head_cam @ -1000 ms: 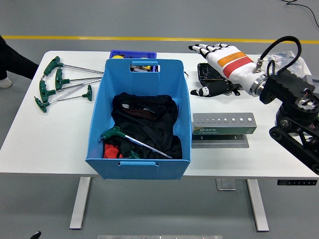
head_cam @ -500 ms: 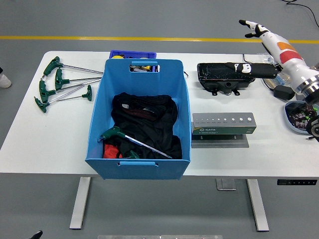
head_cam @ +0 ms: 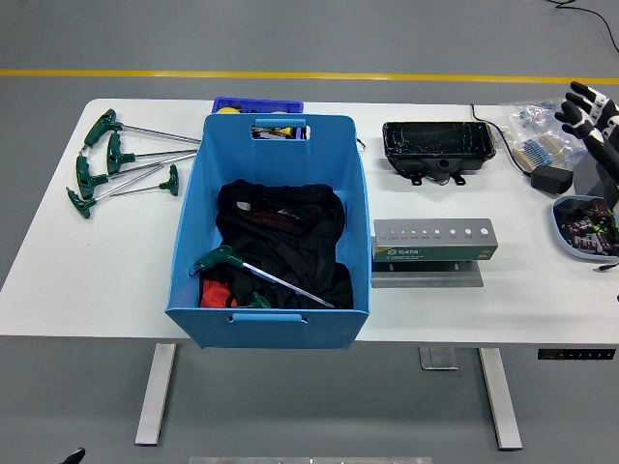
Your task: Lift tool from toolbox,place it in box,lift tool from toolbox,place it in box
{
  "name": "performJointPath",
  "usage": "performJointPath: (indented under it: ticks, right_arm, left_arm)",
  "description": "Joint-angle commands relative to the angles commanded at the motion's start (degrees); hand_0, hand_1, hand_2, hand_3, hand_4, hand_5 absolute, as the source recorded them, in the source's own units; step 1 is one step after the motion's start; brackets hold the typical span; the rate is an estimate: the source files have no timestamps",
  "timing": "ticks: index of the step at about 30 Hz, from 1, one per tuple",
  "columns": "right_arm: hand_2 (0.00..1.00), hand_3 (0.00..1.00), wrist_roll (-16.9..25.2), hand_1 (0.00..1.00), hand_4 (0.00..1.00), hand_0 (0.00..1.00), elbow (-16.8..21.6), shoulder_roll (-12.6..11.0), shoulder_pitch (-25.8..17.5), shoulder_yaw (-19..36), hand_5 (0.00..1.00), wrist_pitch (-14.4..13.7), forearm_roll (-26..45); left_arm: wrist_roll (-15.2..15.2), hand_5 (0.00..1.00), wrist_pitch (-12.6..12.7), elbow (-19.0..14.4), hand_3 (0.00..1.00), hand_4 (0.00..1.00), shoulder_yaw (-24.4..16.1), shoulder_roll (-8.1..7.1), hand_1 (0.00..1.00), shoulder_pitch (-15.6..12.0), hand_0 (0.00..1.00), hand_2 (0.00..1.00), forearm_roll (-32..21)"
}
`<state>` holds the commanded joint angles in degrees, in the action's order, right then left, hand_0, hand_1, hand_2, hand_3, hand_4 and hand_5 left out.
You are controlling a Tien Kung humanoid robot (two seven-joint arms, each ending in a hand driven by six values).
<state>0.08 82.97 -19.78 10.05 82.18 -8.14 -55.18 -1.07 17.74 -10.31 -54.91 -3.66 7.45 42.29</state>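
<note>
A blue plastic box [head_cam: 274, 332] stands at the table's middle, holding black cloth [head_cam: 285, 232] and a green T-handle wrench [head_cam: 224, 260] that lies across the cloth. Several more green T-handle wrenches [head_cam: 114, 162] lie on the table to the box's left. A grey tool holder [head_cam: 434, 241] with a row of holes sits right of the box. My right hand [head_cam: 590, 111] is at the far right edge, fingers spread, holding nothing. My left arm is out of view.
A black tray-like case [head_cam: 436, 145] sits at the back, right of the box. A small blue bin [head_cam: 257, 104] is behind the box. A black adapter [head_cam: 552, 179], bagged parts [head_cam: 539, 147] and a bowl of small parts [head_cam: 580, 224] lie at the right edge.
My right arm has pulled back from over the black case to the right edge of the picture. The case now lies uncovered. Nothing on the table has moved.
</note>
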Motion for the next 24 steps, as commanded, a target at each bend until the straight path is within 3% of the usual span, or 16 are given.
performJointPath:
  ticks: [4,12,24]
  right_arm:
    - [0.856,0.863,-2.5,0.803,0.998,0.806,-1.0,3.4,-1.3,4.1,0.837,0.4,0.5]
    - [0.85,0.86,-4.3,0.798,0.998,0.805,-2.0,6.8,-2.0,7.0,0.834,3.3,-0.1]
    - [0.847,0.86,-3.9,0.795,0.998,0.8,-2.8,8.5,-1.7,7.7,0.836,4.0,0.9]
  left_arm:
    - [0.0,0.537,-0.1,0.0,0.64,0.629,-0.1,-0.01,0.73,0.0,0.725,0.755,0.1]
    - [0.1,0.534,-0.1,0.0,0.638,0.627,-0.2,-0.06,0.728,0.0,0.724,0.753,0.1]
    - [0.0,0.536,-0.2,0.0,0.637,0.627,-0.3,-0.11,0.727,0.2,0.724,0.751,0.4]
